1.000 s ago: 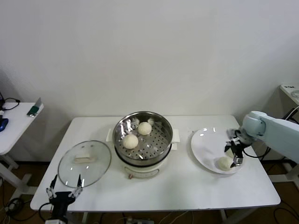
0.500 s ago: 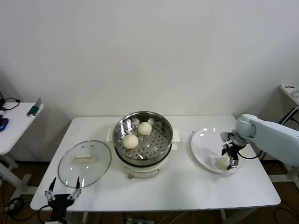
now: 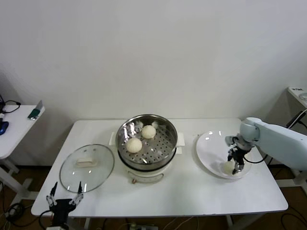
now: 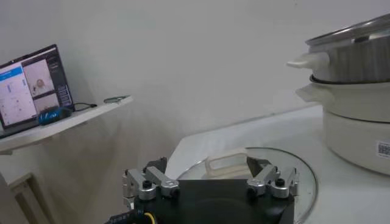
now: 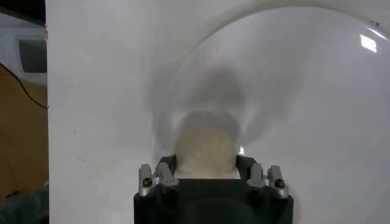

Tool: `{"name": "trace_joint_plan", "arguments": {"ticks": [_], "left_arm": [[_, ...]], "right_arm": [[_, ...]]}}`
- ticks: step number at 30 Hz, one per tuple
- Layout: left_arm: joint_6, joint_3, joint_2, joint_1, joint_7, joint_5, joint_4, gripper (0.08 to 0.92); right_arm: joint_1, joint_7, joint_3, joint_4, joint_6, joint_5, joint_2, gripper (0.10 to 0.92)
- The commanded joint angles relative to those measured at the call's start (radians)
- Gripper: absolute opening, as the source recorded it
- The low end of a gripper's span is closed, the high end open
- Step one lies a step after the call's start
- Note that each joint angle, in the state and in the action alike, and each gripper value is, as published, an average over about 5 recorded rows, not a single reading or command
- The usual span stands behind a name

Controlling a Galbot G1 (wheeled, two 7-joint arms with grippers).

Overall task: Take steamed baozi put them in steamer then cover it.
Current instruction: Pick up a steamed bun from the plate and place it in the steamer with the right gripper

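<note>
The right gripper (image 3: 233, 163) pinches a bun (image 3: 228, 167) on the white plate (image 3: 207, 149) near the table's right edge; two buns (image 3: 134, 144) sit in the steamer (image 3: 147, 143) at mid-table; the lid (image 3: 87, 167) lies near the front-left corner — the left gripper (image 3: 64, 199) hangs spread below that edge.

Four steamed baozi in all: two (image 3: 134, 144) (image 3: 148, 132) in the one steamer (image 3: 169, 154), two (image 3: 228, 167) on the single white plate (image 3: 209, 149). One glass cover (image 3: 87, 167), one white table (image 3: 192, 191), two grippers (image 3: 63, 199) (image 3: 233, 163).
</note>
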Motion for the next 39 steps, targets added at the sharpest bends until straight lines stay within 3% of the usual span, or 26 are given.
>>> {"name": "trace_joint_plan", "arguments": {"ticks": [1,19,29,39], "left_arm": [[0.001,0.0,0.001,-0.001,-0.001,0.0,0.001,0.823],[0.004,0.006,0.0,0.005,0.003,0.009,-0.021,0.823],[-0.005,0.004,-0.008,0.017,0.002,0.01,-0.021,0.823],[-0.031,-0.015,0.007,0.044,0.0,-0.012,-0.005,0.823]], "right_arm": [[0.06,0.001,-0.032,0.006,0.041,0.013,0.004,0.654],[0.644,-0.153,-0.273,0.158,0.526,0.038,0.272,0.668],[0.587,-0.149,-0.131,0.336,0.642,-0.101,0.436,0.676],[0.46,-0.14,-0.097,0.264,0.687,-0.173,0.617,0.679]]}}
